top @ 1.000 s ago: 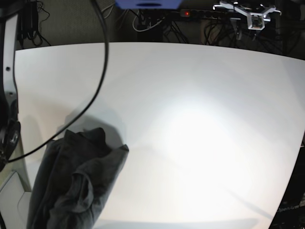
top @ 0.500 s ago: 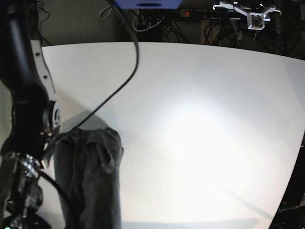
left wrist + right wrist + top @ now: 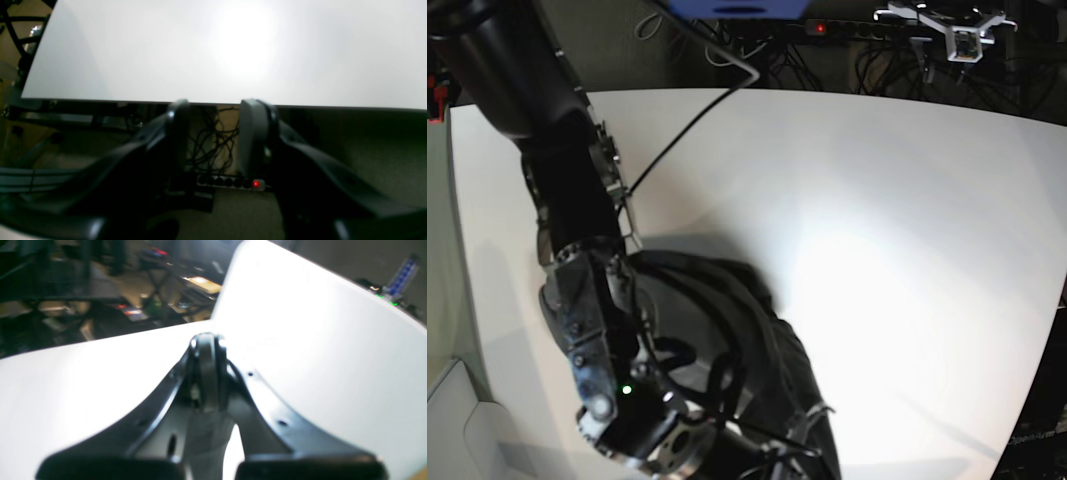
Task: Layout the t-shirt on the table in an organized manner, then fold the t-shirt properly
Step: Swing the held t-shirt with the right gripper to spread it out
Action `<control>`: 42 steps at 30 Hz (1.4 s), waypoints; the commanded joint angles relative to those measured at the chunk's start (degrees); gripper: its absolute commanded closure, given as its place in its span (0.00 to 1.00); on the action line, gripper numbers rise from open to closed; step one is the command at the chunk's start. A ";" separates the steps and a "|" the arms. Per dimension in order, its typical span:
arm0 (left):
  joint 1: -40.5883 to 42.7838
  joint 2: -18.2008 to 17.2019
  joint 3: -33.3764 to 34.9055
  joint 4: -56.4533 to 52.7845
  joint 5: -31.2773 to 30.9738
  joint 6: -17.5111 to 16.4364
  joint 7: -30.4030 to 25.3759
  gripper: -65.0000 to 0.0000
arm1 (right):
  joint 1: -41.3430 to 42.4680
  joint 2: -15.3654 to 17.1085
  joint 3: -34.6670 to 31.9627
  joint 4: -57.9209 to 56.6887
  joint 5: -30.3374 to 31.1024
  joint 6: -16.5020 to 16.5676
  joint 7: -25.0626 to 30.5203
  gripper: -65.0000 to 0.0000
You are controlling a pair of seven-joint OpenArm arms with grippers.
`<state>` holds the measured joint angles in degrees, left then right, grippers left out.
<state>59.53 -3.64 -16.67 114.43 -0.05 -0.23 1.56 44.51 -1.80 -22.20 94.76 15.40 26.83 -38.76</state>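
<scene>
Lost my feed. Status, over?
Left tool open, empty. Right tool shut, hold unconfirmed. T-shirt bunched, near table edge. Black cable trails over table.

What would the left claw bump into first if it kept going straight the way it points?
Probably the near edge of the white table. The left claw, open and empty, points at that edge with only cables behind it. Depth is hard to judge, so it might slip just beneath.

Right arm (image 3: 577, 210) now far out over the table (image 3: 907, 200), t-shirt (image 3: 767, 370) dragged toward its middle
</scene>
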 commanded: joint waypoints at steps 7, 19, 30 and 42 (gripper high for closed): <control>0.91 -0.18 -0.08 0.95 0.01 0.19 -1.17 0.63 | -3.68 -1.85 -1.41 -4.52 0.38 -0.50 2.94 1.00; 1.00 -0.18 -0.08 0.95 0.01 0.19 -1.17 0.63 | 3.18 -1.76 0.26 -21.49 -6.74 -0.50 16.74 1.00; 1.18 -0.18 0.01 0.86 0.01 0.36 -1.17 0.63 | 15.93 -2.90 10.55 -60.17 -15.79 -0.59 34.15 0.57; 0.56 -0.18 0.01 0.86 -0.08 0.27 -1.17 0.63 | 2.30 -1.76 18.28 -44.61 -15.79 -18.52 34.06 0.49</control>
<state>59.33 -3.66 -16.45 114.43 -0.10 -0.32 1.69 44.77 -3.33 -3.88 49.21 -0.86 7.99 -6.42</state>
